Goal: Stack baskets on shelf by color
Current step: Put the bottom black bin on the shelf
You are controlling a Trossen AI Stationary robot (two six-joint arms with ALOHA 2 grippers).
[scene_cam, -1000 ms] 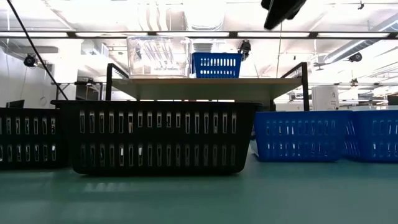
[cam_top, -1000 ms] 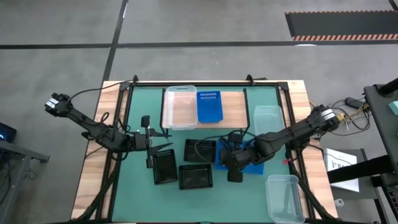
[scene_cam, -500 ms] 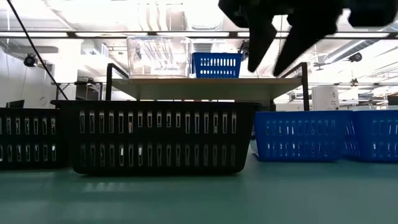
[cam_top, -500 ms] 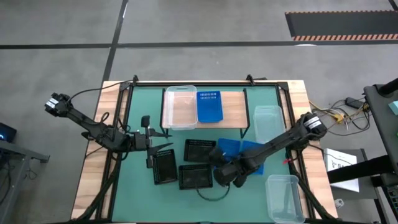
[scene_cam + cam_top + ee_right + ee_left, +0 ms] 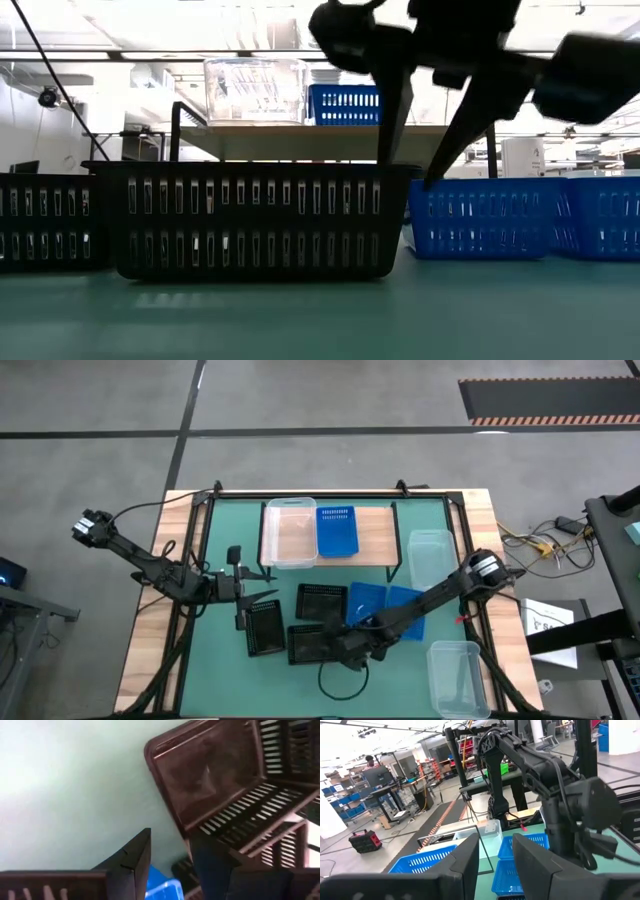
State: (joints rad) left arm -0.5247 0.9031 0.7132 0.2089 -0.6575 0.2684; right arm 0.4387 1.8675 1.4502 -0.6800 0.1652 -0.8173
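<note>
Right gripper (image 5: 415, 170) is spread open, straddling the right end wall of the front black basket (image 5: 313, 644). Left gripper (image 5: 243, 596) sits just beside another black basket (image 5: 264, 628), fingers slightly apart, holding nothing.

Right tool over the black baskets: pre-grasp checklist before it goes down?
1. Right tool open: ok, fingers apart.
2. Tool empty: ok, nothing between the fingers.
3. Lined up on the front black basket: ok, fingers straddle its right wall.
4. Shelf has room for black: ok, only a clear tub and a blue basket on it.
5. Left tool out of the way: ok, parked by the left black basket.
6. Neighbouring black baskets touching the target: cannot tell.
</note>
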